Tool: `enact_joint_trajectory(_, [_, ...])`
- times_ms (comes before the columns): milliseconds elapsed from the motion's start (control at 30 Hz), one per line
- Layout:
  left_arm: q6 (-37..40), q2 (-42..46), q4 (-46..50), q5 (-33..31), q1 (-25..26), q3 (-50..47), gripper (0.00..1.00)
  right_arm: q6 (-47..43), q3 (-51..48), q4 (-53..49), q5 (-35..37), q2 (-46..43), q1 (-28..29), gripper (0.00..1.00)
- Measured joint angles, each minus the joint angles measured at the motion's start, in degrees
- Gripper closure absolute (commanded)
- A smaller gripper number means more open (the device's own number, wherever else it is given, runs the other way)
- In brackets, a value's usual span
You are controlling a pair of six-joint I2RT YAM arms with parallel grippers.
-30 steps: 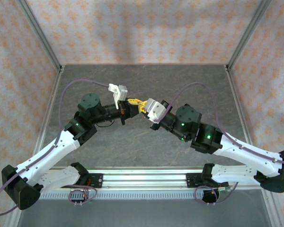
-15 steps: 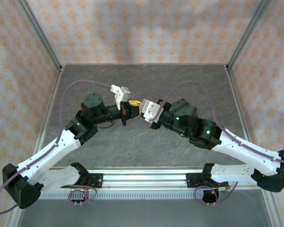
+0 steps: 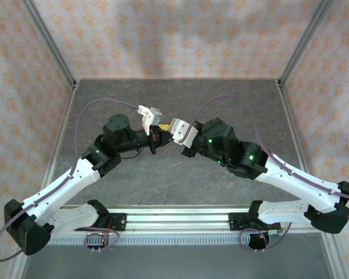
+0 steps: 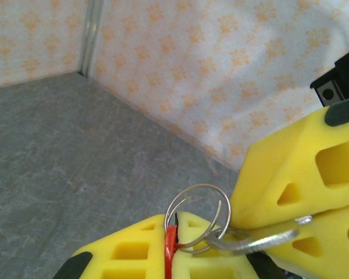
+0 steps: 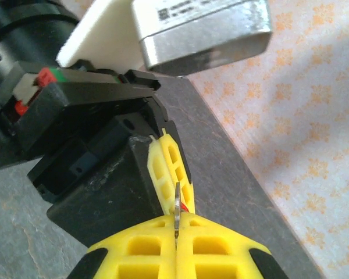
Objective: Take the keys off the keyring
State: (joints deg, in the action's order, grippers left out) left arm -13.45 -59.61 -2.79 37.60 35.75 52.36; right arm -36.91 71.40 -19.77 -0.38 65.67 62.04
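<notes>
Above the middle of the table my left gripper (image 3: 161, 129) and right gripper (image 3: 171, 129) meet tip to tip. In the left wrist view the left gripper (image 4: 175, 224) is shut on the wire keyring (image 4: 202, 185), with a red piece (image 4: 170, 247) pinched in the same gap. The ring's coils stand spread above the yellow pads. A silver key (image 4: 264, 241) hangs on the ring by its head and runs right between the right gripper's fingers (image 4: 291, 168). The right wrist view shows the right gripper (image 5: 176, 224) shut on that key (image 5: 177, 203), seen edge-on, with the left gripper's fingers (image 5: 170, 160) just beyond.
The grey tabletop (image 3: 180, 93) lies below both grippers, walled by patterned panels (image 3: 174, 35) with metal posts at the corners. A purple cable (image 3: 104, 102) loops off each arm. An aluminium rail (image 3: 174, 218) runs along the near edge.
The right arm has shifted slightly left, and the joined grippers have come down a little. Both grippers have kept their hold.
</notes>
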Motion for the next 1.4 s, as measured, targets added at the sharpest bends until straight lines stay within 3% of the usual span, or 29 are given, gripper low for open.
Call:
enact_joint_trajectory(67, [0.17, 0.24, -0.17, -2.27, -0.02, -0.04, 0.68, 2.19, -0.5, 1.75, 0.13, 0.0, -0.5, 1.0])
enact_joint_trajectory(300, [1.46, 2.54, -3.5, -9.62, -0.11, -2.47, 0.41, 7.61, -1.55, 6.6, -0.92, -0.26, -1.73, 1.0])
enact_joint_trajectory(533, [4.46, 5.49, -5.03, -10.75, 0.96, -5.97, 0.19, 10.54, -2.05, 10.88, -1.36, 0.17, -3.08, 1.0])
enact_joint_trajectory(633, [5.77, 7.19, -5.6, -8.79, 3.56, -7.32, 0.19, 11.28, -2.58, 12.41, -1.38, 0.61, -3.8, 1.0])
enact_joint_trajectory(867, [7.21, 12.15, -5.6, -10.08, 3.89, -10.14, 0.17, 13.29, -3.15, 13.7, -2.62, 0.24, -6.25, 1.0])
enact_joint_trajectory(1000, [7.37, 15.58, -5.4, -14.34, 3.87, -12.79, 0.16, 15.52, -4.83, 14.29, -4.59, -0.98, -8.59, 1.0])
enact_joint_trajectory(1167, [7.21, 18.71, -4.72, -21.42, 3.87, -14.21, 0.08, 20.72, -7.45, 14.75, -9.88, -2.21, -14.25, 1.0])
enact_joint_trajectory(1400, [7.1, 17.75, -1.6, -26.86, 2.25, -12.98, 0.05, 26.69, -11.93, 16.04, -17.22, -2.58, -19.41, 1.0])
